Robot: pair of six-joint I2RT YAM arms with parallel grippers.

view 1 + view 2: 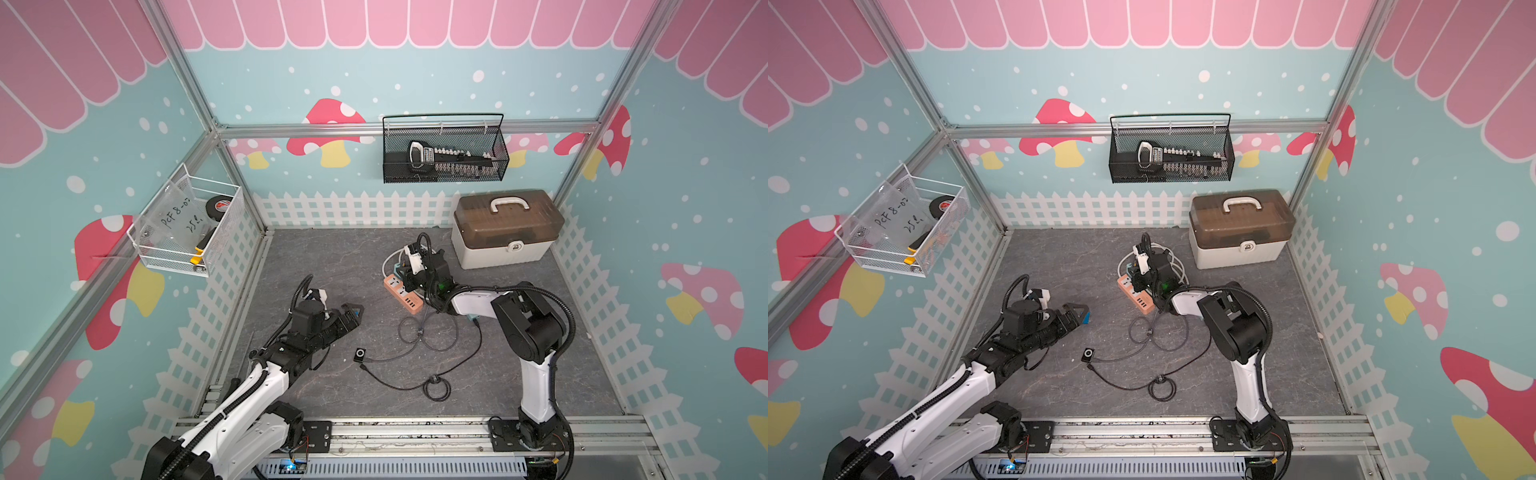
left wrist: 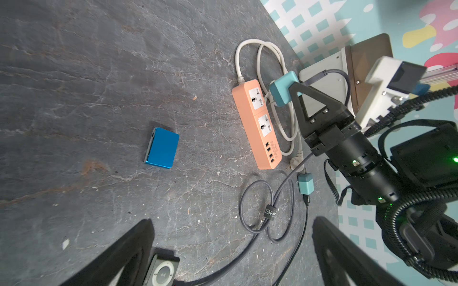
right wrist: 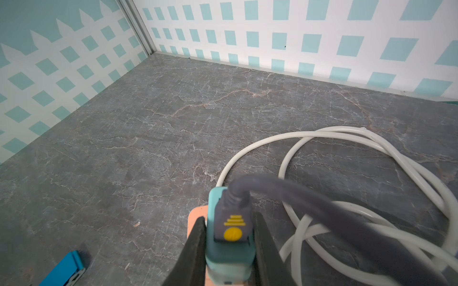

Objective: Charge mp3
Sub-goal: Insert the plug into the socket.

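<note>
"Why's the right claw (image 3: 230, 218) clenched on that teal plastic charger block (image 3: 228, 262)?"

"To seat it in the orange power strip (image 1: 401, 291), I'd guess. Meanwhile the left claw (image 2: 230, 227) gapes idle near the small grey click-wheel mp3 player (image 1: 360, 354), lower centre in a top view."

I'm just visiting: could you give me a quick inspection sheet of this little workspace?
Surface: grey marbled table.
Job's things: mp3 player lying flat; orange power strip; teal charger plug.
Clutter: blue gadget; spare teal plug, loose.
Grippers: left pincer open, empty; right pincer shut on the teal charger plug, at the power strip.
Cables: grey cable from the held plug; black cable, partly coiled; white cord coiled.
Surroundings: toolbox; black mesh basket and white wire basket on walls.
</note>
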